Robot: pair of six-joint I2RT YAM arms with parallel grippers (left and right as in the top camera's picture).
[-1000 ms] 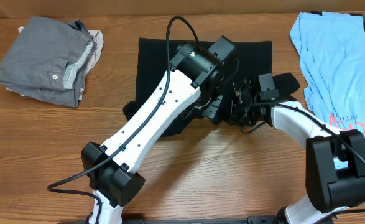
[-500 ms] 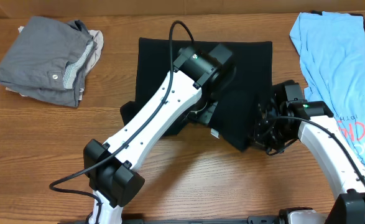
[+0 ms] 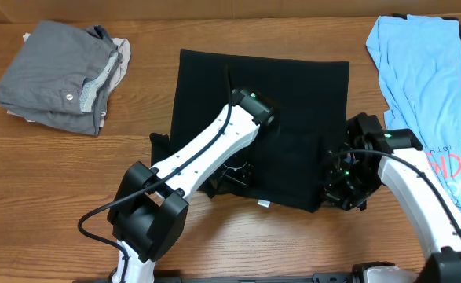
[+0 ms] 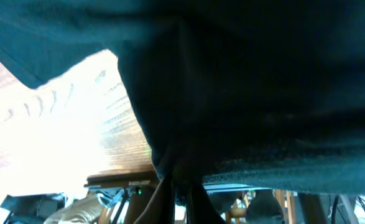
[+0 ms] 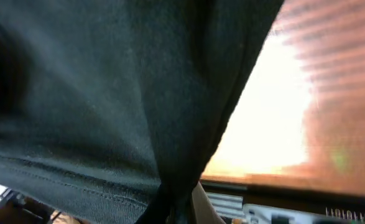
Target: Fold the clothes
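Black T-shirt [image 3: 293,102] lies spread at the centre of the wooden table [image 3: 57,181], its near edge lifted at two points. The left gripper [image 3: 234,174] is pinched tight on bunched cloth near-left, and the right gripper [image 3: 342,182] likewise near-right. A light blue T-shirt [image 3: 422,86] lies far right and grey garments [image 3: 57,75] far left.

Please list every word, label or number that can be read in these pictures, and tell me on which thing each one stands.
Light blue T-shirt: large red letters, cut by the picture's edge; unreadable.
Same shirt: small dark line above them; too small.
Black T-shirt: small white label; too small.
Wrist views: no text.
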